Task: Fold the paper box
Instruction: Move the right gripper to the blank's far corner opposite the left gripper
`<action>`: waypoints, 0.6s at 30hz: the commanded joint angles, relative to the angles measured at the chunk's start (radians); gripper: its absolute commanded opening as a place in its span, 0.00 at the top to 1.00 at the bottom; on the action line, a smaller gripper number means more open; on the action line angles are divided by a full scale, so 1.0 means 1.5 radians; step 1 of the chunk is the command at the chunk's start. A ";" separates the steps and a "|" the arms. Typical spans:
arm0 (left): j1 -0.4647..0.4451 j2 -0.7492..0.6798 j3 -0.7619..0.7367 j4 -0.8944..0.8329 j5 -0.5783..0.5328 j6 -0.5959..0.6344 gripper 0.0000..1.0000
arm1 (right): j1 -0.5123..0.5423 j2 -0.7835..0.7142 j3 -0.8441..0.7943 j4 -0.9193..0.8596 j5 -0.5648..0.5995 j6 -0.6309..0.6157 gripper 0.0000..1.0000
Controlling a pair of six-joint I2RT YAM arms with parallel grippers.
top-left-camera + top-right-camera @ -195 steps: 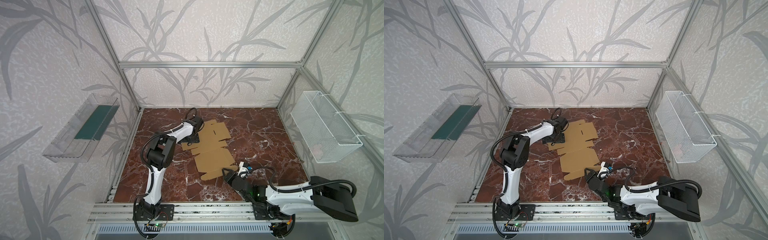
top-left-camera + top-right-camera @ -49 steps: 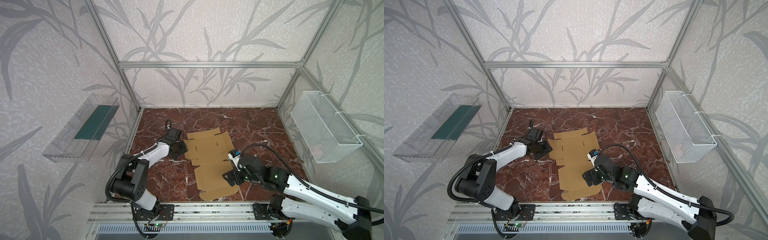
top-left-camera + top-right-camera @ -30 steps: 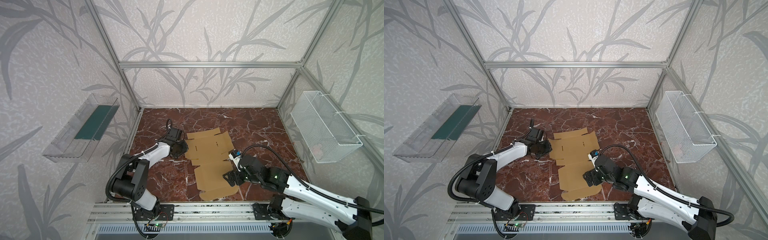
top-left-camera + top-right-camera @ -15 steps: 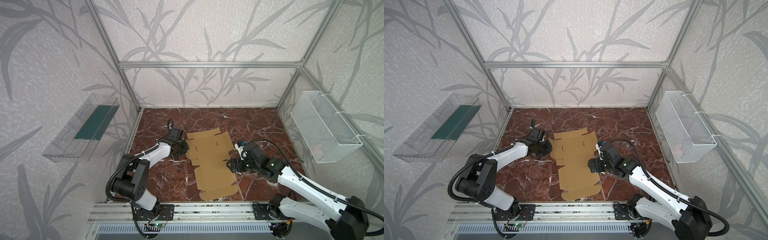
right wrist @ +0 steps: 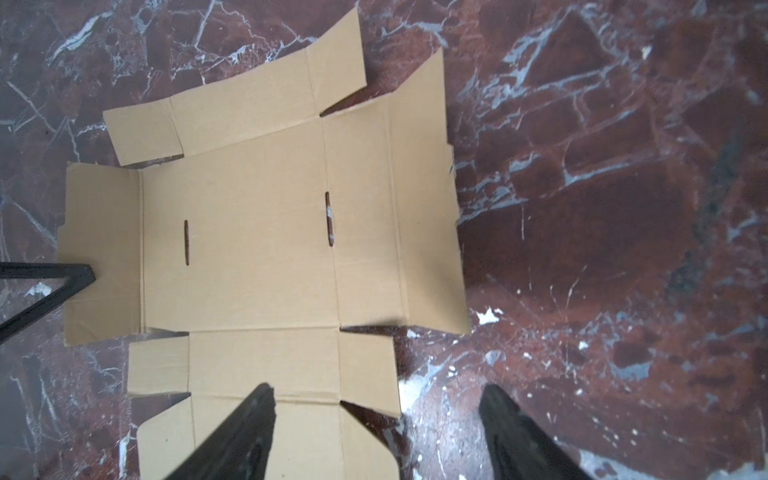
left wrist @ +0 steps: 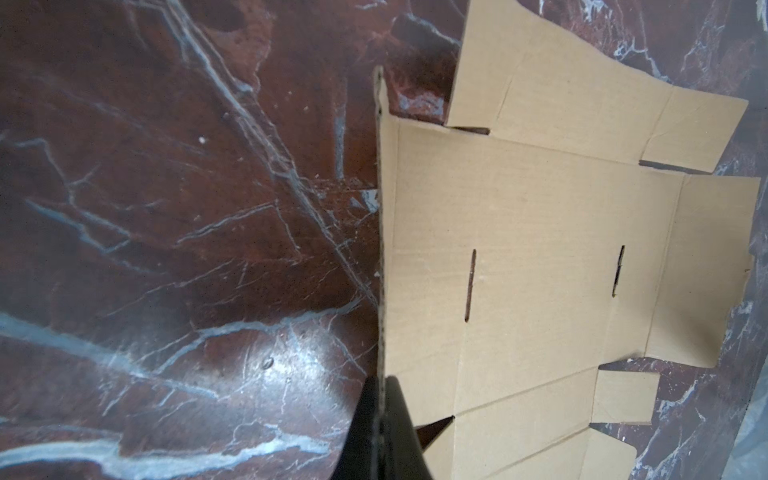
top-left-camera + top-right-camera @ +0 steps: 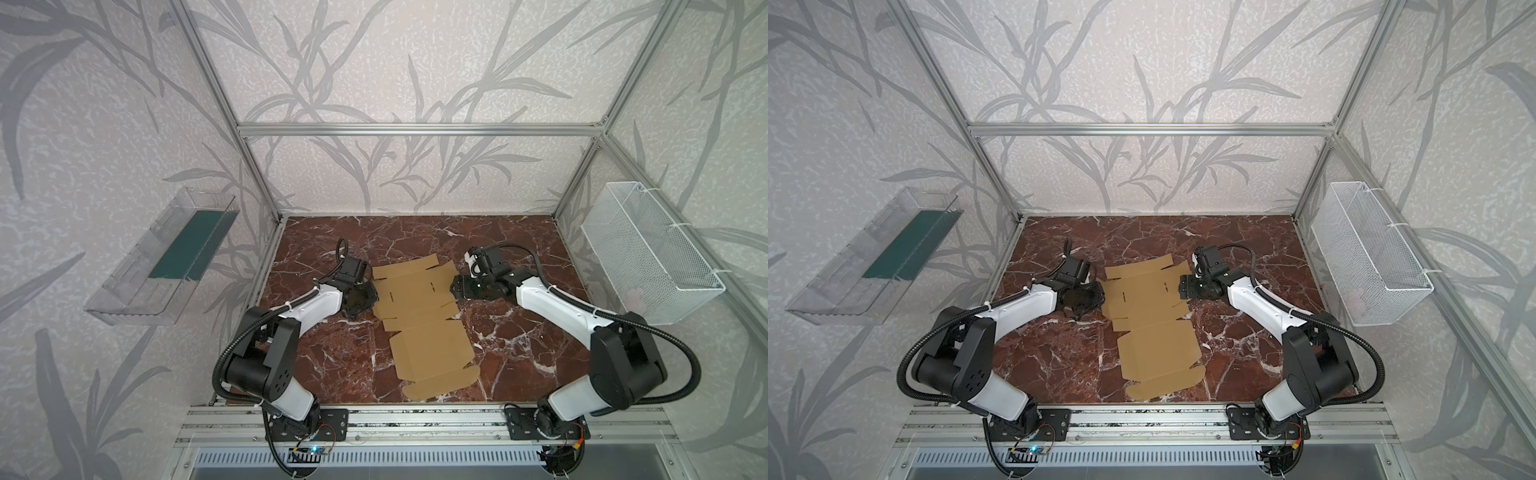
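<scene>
Right pincer (image 7: 455,286) has travelled since the previous frames from the near panel of the paper box (image 7: 419,307) up to the right-hand flap at its far end. Left pincer (image 7: 374,291) has stayed at the box's left flap and has closed.

Top views, both: box is an unfolded tan sheet lying on the red marble tabletop (image 7: 519,353), between the two pincers and somewhat closer to the near edge of the table than before. Left pincer (image 7: 1100,297) meets the left edge of the box (image 7: 1150,307). Right pincer (image 7: 1181,286) sits just off the right edge, directly opposite. Finger gaps are too small to read at this range.

Left wrist view: fingers (image 6: 399,415) are pressed together on the box's left flap, with the corrugated edge pinched between them. Pincer (image 6: 380,382) is therefore clamped on the box (image 6: 540,249). That flap stands up edge-on from the tabletop (image 6: 166,249); the rest of the sheet lies flat.

Right wrist view: fingers (image 5: 249,424) are well apart, holding nothing. One hangs over the box (image 5: 266,232), its partner over bare tabletop (image 5: 602,208) beside the box. The box's right edge falls in the gap of the pincer (image 5: 378,388). Left pincer's dark tip (image 5: 85,274) shows at the opposite flap.
</scene>
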 commanded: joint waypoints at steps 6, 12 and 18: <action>-0.004 0.017 0.024 -0.010 -0.003 0.013 0.95 | -0.024 0.118 0.085 -0.005 -0.024 -0.038 0.34; -0.004 0.014 0.027 -0.015 -0.005 0.019 0.95 | -0.038 0.174 0.107 -0.011 -0.004 -0.042 0.37; -0.004 0.014 0.027 -0.013 0.000 0.019 0.95 | -0.040 0.198 0.106 0.010 -0.030 -0.036 0.44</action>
